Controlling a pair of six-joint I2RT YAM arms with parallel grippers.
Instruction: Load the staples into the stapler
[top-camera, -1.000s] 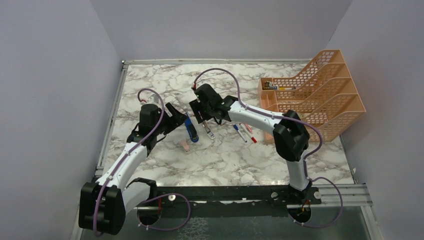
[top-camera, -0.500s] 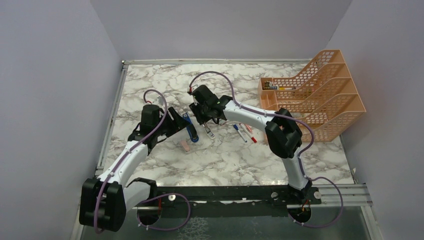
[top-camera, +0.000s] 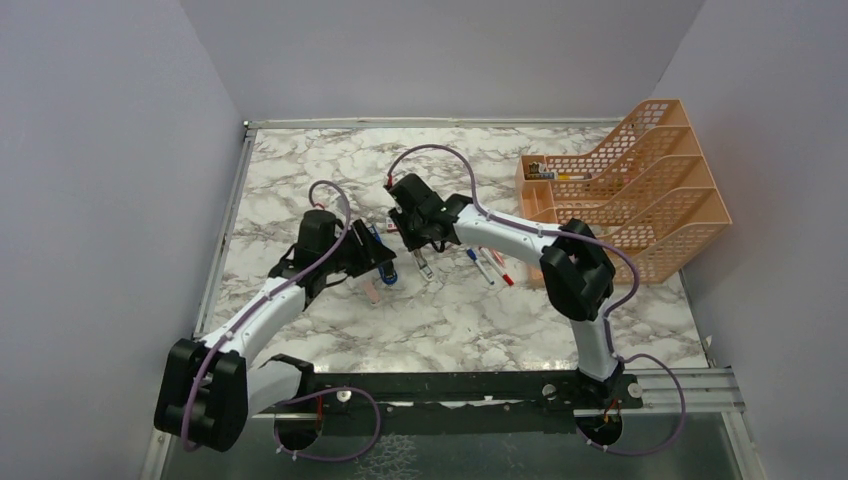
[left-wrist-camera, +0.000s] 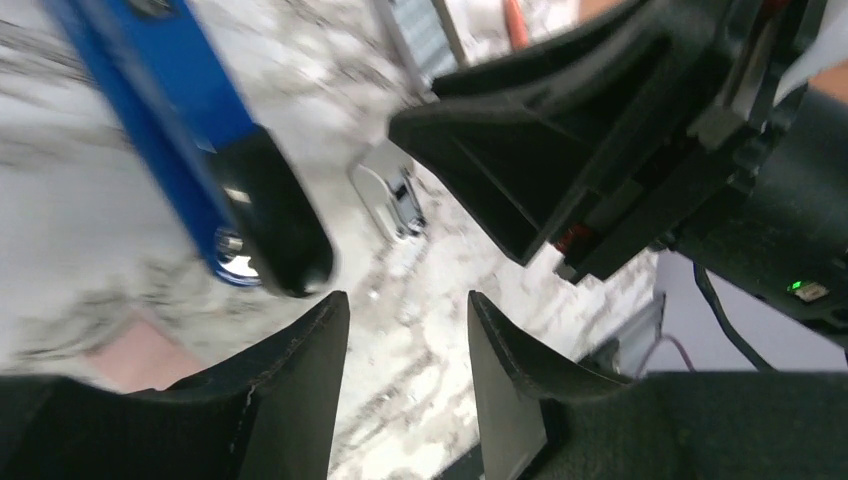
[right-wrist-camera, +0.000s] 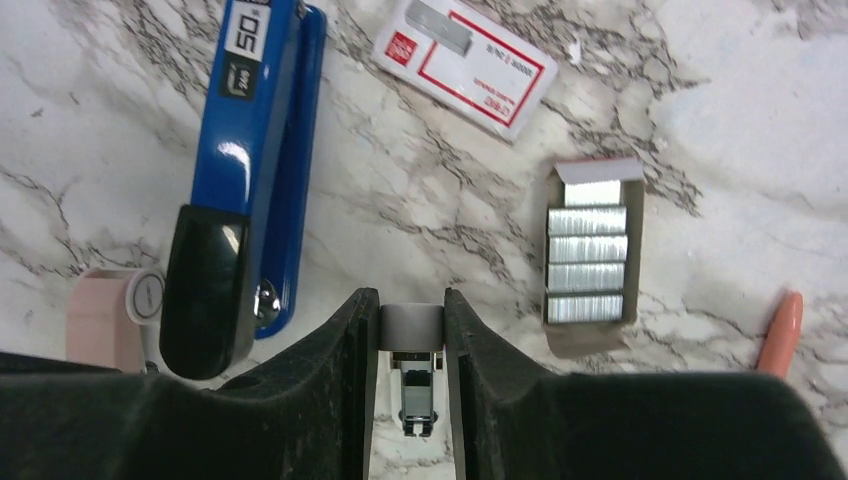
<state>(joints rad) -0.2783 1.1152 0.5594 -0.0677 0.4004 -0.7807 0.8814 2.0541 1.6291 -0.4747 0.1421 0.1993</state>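
Observation:
In the right wrist view the blue stapler (right-wrist-camera: 255, 150) lies closed on the marble, left of my right gripper (right-wrist-camera: 410, 300). The staples show as a grey tray of silver strips (right-wrist-camera: 590, 250) and a red-and-white sleeve (right-wrist-camera: 465, 65) farther off. My right fingers press both sides of a small silver metal piece with a grey cap (right-wrist-camera: 410, 328) lying on the table. My left gripper (left-wrist-camera: 407, 300) is open with only marble between its fingers, just short of the stapler's black end (left-wrist-camera: 270, 240). From above, the stapler (top-camera: 381, 256) lies between my left gripper (top-camera: 372, 258) and right gripper (top-camera: 418, 250).
A pink holder with a round white wheel lies near the stapler's black end. Several pens (top-camera: 490, 265) lie right of the right gripper, and an orange pen tip (right-wrist-camera: 780, 335) shows beside the tray. An orange mesh file rack (top-camera: 630, 195) stands at the right edge.
Both grippers have narrowed. The left arm has swung right, up to the stapler. The right gripper has come down and closed on the grey-capped silver piece.

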